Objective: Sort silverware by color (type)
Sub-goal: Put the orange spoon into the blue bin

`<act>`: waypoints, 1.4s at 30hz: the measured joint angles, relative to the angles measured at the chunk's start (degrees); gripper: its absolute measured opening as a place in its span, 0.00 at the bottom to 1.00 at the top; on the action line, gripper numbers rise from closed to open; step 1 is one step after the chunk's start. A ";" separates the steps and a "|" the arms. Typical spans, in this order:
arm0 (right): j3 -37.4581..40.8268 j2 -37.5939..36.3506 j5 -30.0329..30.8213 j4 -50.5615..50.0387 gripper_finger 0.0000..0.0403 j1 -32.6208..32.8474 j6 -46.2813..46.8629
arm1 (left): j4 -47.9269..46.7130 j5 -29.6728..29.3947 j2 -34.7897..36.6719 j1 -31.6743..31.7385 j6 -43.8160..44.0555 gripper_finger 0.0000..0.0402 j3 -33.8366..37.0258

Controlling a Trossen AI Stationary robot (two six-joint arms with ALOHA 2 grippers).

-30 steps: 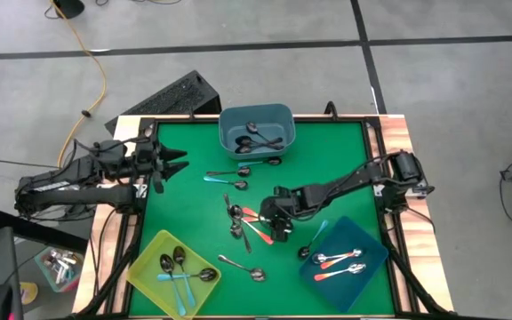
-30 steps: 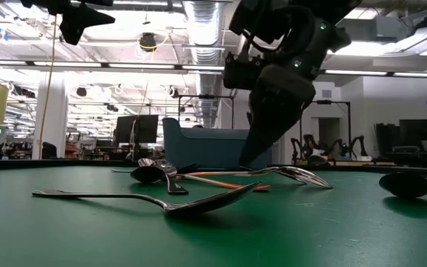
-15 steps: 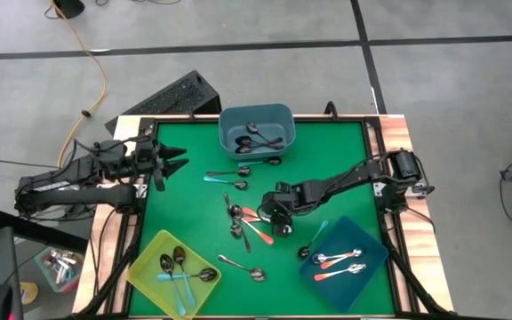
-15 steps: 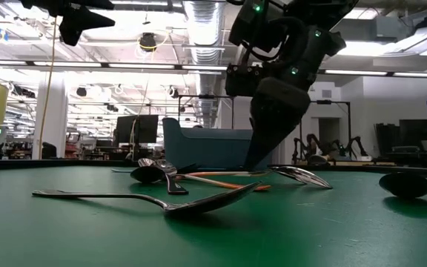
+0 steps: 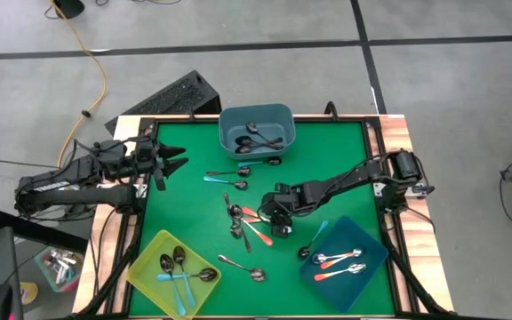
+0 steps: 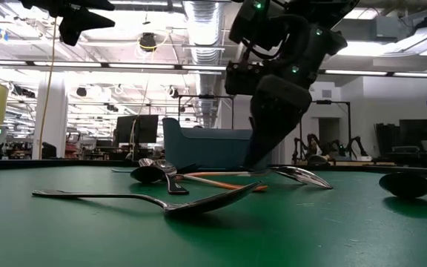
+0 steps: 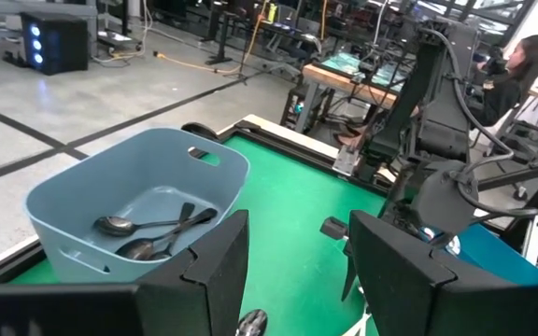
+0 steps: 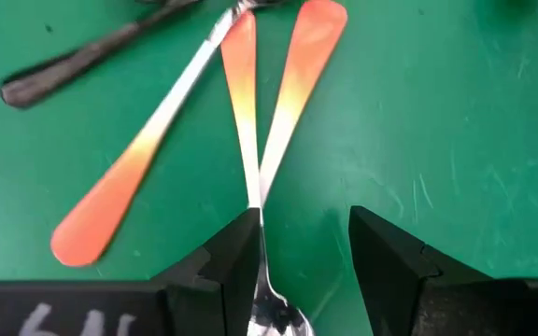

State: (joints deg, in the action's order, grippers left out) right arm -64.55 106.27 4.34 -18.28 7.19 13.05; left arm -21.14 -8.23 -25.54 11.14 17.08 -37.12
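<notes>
Straddling crossed orange-red spoons (image 8: 278, 103), the right tool (image 8: 302, 247) hangs open.

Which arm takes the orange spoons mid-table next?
Right. The right gripper is already low over the orange-handled spoons, open fingers straddling one. The left gripper waits open at the table's left edge, far from that pile.

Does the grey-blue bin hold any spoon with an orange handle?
No, the grey-blue bin holds only dark metal spoons; no orange handle shows inside it.
</notes>
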 joint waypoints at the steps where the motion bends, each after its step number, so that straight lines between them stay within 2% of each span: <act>1: 0.00 -0.01 -0.06 0.06 0.44 0.18 -0.01 | -0.01 0.00 0.00 -0.01 0.00 0.42 0.00; 20: 0.02 0.01 -1.32 -6.56 0.44 1.96 -1.45 | -1.41 0.02 -0.02 0.00 0.11 0.42 0.00; 26: 0.04 0.01 3.06 -6.84 0.44 1.27 -0.87 | -1.41 0.02 -0.02 -0.01 0.28 0.42 0.00; 42: 0.04 0.01 4.50 -4.74 0.44 -2.54 0.62 | -1.44 -1.14 -0.02 0.00 0.33 0.42 0.00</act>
State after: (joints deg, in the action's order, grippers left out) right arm -64.51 106.28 8.83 -23.01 4.64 13.67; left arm -22.57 -9.37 -25.56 11.14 17.41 -37.12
